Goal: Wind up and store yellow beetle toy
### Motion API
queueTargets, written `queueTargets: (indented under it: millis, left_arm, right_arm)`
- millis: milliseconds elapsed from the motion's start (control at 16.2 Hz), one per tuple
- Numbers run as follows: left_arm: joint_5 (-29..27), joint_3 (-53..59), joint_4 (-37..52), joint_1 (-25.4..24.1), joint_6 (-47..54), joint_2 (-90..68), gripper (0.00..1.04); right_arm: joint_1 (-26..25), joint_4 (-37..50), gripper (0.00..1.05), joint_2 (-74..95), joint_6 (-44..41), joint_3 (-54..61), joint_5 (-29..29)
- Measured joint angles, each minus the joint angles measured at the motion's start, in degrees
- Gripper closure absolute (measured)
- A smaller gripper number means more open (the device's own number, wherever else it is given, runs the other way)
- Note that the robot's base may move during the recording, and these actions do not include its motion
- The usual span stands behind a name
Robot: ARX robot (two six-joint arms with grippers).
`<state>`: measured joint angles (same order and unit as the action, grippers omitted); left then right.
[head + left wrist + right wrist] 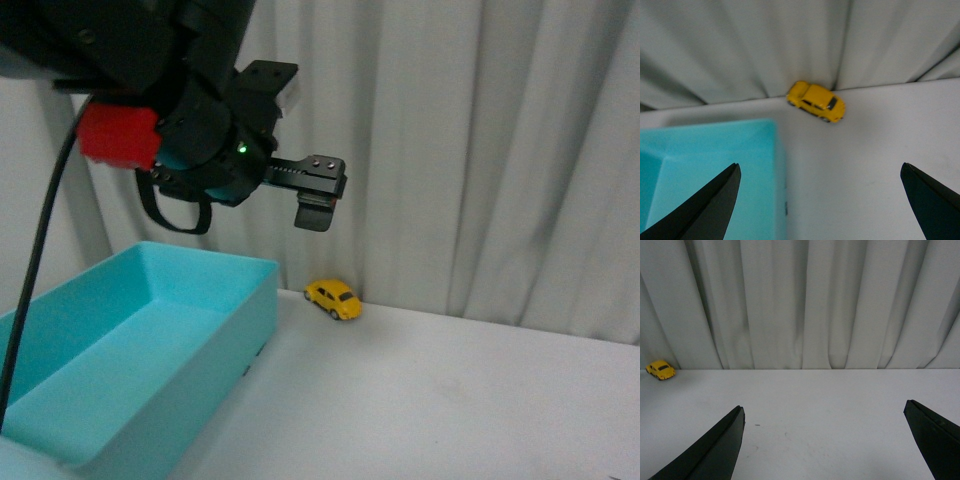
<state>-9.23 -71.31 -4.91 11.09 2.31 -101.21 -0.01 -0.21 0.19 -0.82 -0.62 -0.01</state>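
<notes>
Our left gripper [818, 169] and right gripper [824, 405] gape wide and empty, so we judge the approach underway, needing a descent onto the yellow toy car [333, 298] at centre frame.

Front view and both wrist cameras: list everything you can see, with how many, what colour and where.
yellow beetle toy: one, yellow, on the table at the foot of the curtain, just past the bin's far right corner, apart from it.
bin: one, turquoise, open-topped, on the table's left side.
table: one, white.
curtain: one, pale grey, pleated, behind the table.
cable: one, black, hanging at the left edge.
left gripper: one, black, open, raised over the bin's right edge, holding nothing.
right gripper: one, black, open, over bare table, holding nothing.
</notes>
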Motion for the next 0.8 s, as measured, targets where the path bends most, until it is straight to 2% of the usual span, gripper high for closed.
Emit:
queueTargets:
  millis: [246, 370, 554, 801]
  left_arm:
    - [-3.85, -29.05, -15.98, 8.68, 1.36, -18.58, 0.07]
    - [-6.27, -38.62, -20.11, 9.86, 0.2, -26.16, 0.07]
    - [-8.87, -45.7, -21.62, 9.86, -4.31, -33.64, 0.07]
    - [-11.8, -46.25, -19.1, 8.48, -12.9, -39.21, 0.07]
  right_arm:
    - [0.0, 0.0, 0.07, 0.0, 0.0, 0.0, 0.02]
    - [0.0, 0.0, 0.07, 0.02, 0.0, 0.0, 0.02]
    - [0.0, 0.0, 0.07, 0.0, -0.02, 0.0, 0.0]
    - [0.0, 0.0, 0.07, 0.0, 0.0, 0.0, 0.0]
